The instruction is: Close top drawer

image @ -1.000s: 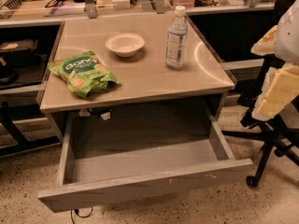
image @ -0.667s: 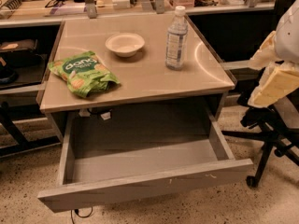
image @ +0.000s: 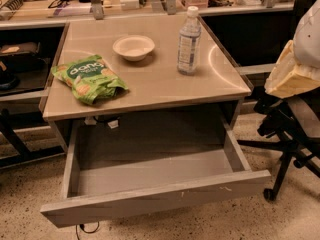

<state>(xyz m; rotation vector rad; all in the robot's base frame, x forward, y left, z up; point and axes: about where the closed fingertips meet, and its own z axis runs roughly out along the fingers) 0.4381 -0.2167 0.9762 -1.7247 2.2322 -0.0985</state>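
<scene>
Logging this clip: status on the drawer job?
Hand at right edge, away from the drawer. Top drawer wide open, not yet closed. Nothing visible inside it.

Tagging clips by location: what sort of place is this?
Probably an office or lab workspace: a rolling chair, a cluttered bench behind the table, its top drawer pulled open. The gripper is in view at the right edge.
</scene>
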